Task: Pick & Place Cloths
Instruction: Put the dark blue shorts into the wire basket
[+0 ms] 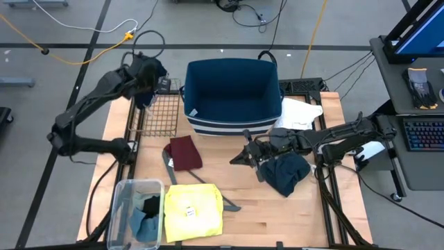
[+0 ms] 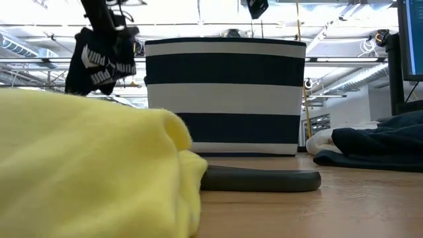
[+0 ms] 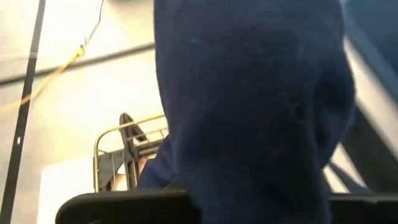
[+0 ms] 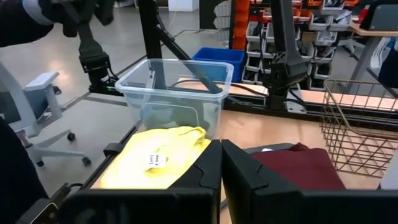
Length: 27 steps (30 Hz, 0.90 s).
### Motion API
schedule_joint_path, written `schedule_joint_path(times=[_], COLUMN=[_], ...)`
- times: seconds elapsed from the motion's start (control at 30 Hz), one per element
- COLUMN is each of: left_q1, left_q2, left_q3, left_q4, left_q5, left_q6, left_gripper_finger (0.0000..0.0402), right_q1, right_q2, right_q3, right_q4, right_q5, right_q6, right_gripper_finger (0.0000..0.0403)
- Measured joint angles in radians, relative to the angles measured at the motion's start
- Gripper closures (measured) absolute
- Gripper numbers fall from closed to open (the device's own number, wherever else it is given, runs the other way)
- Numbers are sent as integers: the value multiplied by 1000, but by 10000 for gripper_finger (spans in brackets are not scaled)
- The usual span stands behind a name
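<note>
My left gripper (image 1: 148, 78) is at the far left, over a wire basket (image 1: 156, 114), shut on navy white-lettered fabric (image 2: 99, 63). That fabric fills the left wrist view (image 3: 249, 112). My right gripper (image 1: 241, 157) hovers shut and empty at mid-table, its fingers (image 4: 205, 180) pressed together. On the table lie a maroon piece (image 1: 185, 151), a yellow T-shirt (image 1: 193, 212), a white shirt (image 1: 300, 111) and a dark blue cloth (image 1: 288, 175) under the right arm. Black and grey-blue pieces (image 1: 144, 217) sit inside a clear tub. My left gripper holds the navy fabric by its upper, bunched end (image 2: 109, 36), coming from above at a slant. The fabric itself hides the fingers in the left wrist view. It hangs slack below the gripper, lifted clear, to the left of the striped bin.
A navy-and-white striped bin (image 1: 232, 118) stands open at the far middle. The clear plastic tub (image 1: 118, 208) is at the near left corner. A thin grey hanger (image 1: 168, 165) lies between the maroon piece and the yellow T-shirt. Bare wood shows at the near right.
</note>
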Motion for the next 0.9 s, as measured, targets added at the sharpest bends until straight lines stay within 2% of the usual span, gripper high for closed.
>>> schedule_joint_path(times=[0.17,0.33,0.5,0.63,0.9], left_q1=[97,130,153,174,173], left_q2=[81,133,121,95,71], left_q3=[0,-37,-175,-268,-350], left_q4=[0,46,161,195,197], left_q5=[101,115,141,202,246], left_q6=[8,24,-3,-45,-79], left_gripper_finger=[390,390,391,389,382], right_q1=[-6,-6,-6,-7,-13], right_q2=[0,0,0,0,0], right_q3=[0,0,0,0,0], right_q4=[-1,-3,-4,-5,-4], right_q5=[0,2,3,4,23], right_q6=[0,0,0,0,0], right_gripper_finger=[402,403,403,403,403])
